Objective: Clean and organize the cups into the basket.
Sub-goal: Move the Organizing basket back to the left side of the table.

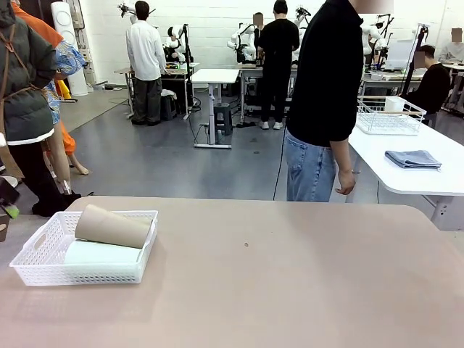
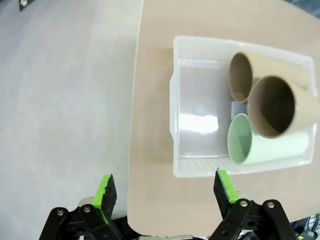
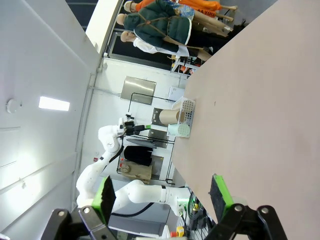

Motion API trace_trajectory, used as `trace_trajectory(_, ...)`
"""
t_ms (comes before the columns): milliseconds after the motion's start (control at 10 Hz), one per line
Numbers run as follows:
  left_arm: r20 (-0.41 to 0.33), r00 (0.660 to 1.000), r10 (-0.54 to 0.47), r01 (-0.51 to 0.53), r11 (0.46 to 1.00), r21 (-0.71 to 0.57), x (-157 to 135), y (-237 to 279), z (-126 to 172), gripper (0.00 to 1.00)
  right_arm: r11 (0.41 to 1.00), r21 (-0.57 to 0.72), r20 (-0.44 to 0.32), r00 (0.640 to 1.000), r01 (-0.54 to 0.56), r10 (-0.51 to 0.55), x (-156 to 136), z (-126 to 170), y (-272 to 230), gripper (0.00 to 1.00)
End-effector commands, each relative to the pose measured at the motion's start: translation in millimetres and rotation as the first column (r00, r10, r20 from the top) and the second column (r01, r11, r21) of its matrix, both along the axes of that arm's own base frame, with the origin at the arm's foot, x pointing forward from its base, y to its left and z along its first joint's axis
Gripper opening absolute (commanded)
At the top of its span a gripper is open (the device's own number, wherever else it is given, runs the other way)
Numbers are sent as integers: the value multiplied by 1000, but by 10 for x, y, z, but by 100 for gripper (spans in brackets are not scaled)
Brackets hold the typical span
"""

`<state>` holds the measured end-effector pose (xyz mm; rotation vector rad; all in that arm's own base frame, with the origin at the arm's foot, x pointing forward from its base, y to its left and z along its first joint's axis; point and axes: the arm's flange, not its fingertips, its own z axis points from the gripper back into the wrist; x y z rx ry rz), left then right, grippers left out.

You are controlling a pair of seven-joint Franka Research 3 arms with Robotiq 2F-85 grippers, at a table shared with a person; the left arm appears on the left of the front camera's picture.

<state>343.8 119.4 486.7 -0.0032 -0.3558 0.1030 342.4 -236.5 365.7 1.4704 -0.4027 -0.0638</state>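
The white lattice basket (image 1: 29,267) sits at the table's left end. A brown cup (image 1: 112,226) lies on its side across the top of a pale mint cup (image 1: 101,253). From above, my left gripper (image 2: 165,192) hangs open just short of the basket (image 2: 176,100), its fingers empty. Below it lie two brown cups (image 2: 272,107) (image 2: 247,70) and the mint cup (image 2: 260,142), mouths toward the basket's bare half. My right gripper (image 3: 162,197) is open and empty over bare tabletop, far from the basket (image 3: 186,117).
A person (image 1: 326,101) stands at the table's far edge, hand hanging by the hip. Behind to the right, another white table carries a wire basket (image 1: 389,116) and a folded blue cloth (image 1: 412,158). The brown tabletop (image 1: 290,275) is bare right of the basket.
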Motion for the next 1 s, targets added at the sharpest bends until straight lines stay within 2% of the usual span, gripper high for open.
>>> trace_trajectory(0, 30, 999, -19, 18, 1000, 24, -997, -171, -631, 100, 1000, -2, -15, 1000, -8, 8, -4, 19, 8, 100)
trace_trajectory(100, 14, 1000, -5, 5, 1000, 27, -1002, -150, -650, 100, 1000, -2, -15, 1000, -8, 8, -4, 19, 8, 100)
trace_trajectory(200, 22, 998, 52, -53, 994, 90, -885, -148, -708, 100, 1000, -2, -15, 1000, -8, 8, -4, 19, 8, 100)
trace_trajectory(300, 26, 1000, 4, -4, 1000, 2, -229, 88, 231, 100, 1000, -2, -15, 1000, -8, 8, -4, 19, 8, 100)
trace_trajectory(800, 20, 1000, 6, -6, 1000, 19, -242, 110, 232, 100, 1000, -2, -15, 1000, -8, 8, -4, 19, 8, 100)
trace_trajectory(900, -30, 998, -59, 58, 998, -22, -496, 111, 176, 100, 1000, -2, -15, 1000, -8, 8, -4, 19, 8, 100)
